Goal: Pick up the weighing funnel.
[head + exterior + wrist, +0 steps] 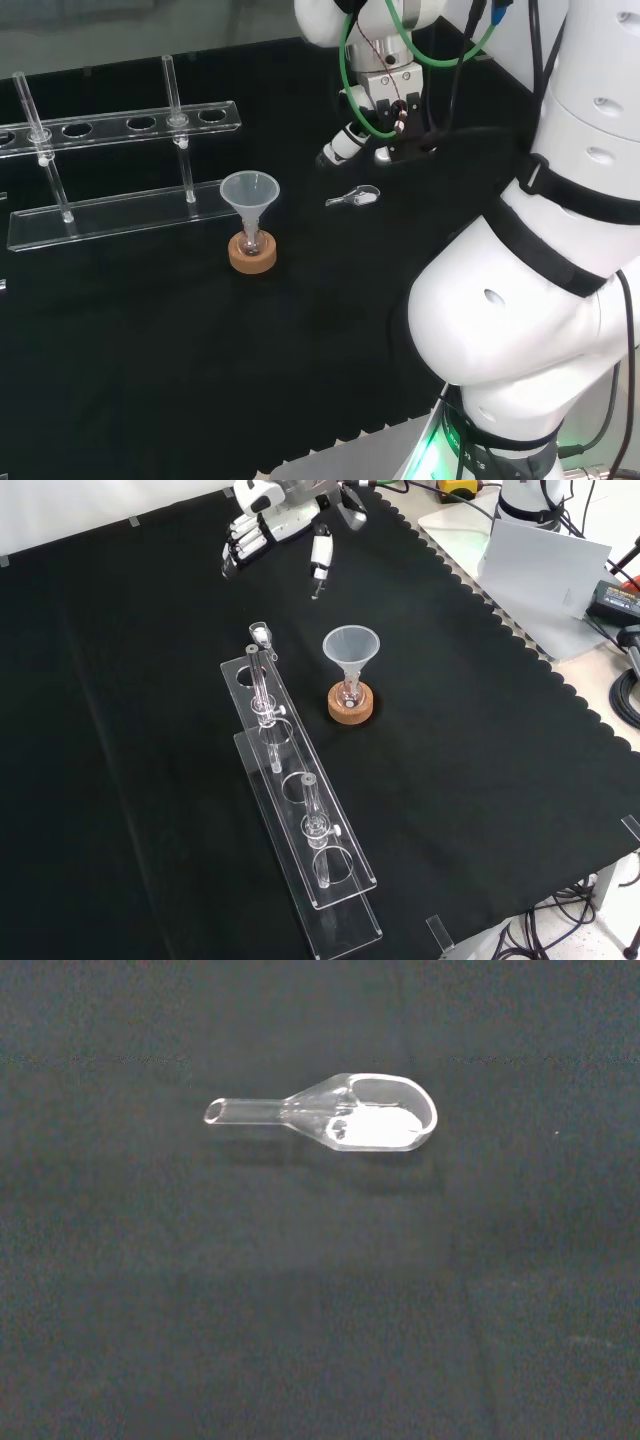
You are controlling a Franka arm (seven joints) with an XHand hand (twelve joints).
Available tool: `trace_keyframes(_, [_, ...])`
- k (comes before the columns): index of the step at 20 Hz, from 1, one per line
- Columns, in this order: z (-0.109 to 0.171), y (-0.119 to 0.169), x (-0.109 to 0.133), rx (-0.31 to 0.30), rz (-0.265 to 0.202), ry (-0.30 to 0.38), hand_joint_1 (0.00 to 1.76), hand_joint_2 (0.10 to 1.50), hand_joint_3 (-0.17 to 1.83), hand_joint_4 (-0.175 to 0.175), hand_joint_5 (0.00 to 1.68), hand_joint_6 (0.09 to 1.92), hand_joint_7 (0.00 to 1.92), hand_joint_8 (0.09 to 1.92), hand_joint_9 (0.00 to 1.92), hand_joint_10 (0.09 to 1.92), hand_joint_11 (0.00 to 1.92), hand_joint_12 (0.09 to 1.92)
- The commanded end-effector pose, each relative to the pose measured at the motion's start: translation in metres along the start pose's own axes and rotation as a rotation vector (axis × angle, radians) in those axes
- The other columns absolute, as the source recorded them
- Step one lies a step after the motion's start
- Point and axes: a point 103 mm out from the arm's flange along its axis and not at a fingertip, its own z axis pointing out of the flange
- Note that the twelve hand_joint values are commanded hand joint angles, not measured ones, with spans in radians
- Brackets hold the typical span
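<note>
Weighing funnel [353, 197] lies on the black cloth [150, 350] in the head view, right of the funnel [249, 195] on its cork ring [252, 254]. The hand [383, 92] hangs beyond it, apart. In the front view the hand's fingers are spread and relaxed, holding nothing. The small clear piece by the rack [300, 810] is probably the weighing funnel. In the wrist view it lies flat, untouched.

A clear cone-shaped funnel [249, 190] stands mouth up, its stem in a small flask [252, 240] that sits on a cork ring [252, 257] on the black-clothed desk [150, 380]. To its left in the head view stands a clear two-tier rack [120, 216] with round holes along its top, holding two upright glass tubes [172, 92].
</note>
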Motion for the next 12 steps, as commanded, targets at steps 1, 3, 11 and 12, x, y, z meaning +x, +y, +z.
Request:
trace_keyframes(1, [0.024, 0.028, -0.021, -0.004, 0.009, 0.004, 0.62, 0.70, 0.06, 0.027, 0.19, 0.09, 0.21, 0.47, 0.04, 0.73, 0.00, 1.22])
trace_keyframes(3, [0.027, 0.033, -0.023, 0.000, 0.018, 0.012, 0.62, 0.69, 0.07, 0.026, 0.20, 0.09, 0.23, 0.47, 0.06, 0.73, 0.00, 1.25])
trace_keyframes(11, [0.048, 0.050, -0.047, -0.028, -0.026, 0.032, 0.60, 0.68, 0.07, 0.021, 0.25, 0.09, 0.28, 0.48, 0.09, 0.74, 0.00, 1.28])
trace_keyframes(12, [0.050, 0.052, -0.050, -0.030, -0.035, 0.024, 0.60, 0.68, 0.07, 0.021, 0.25, 0.09, 0.28, 0.48, 0.09, 0.74, 0.00, 1.28])
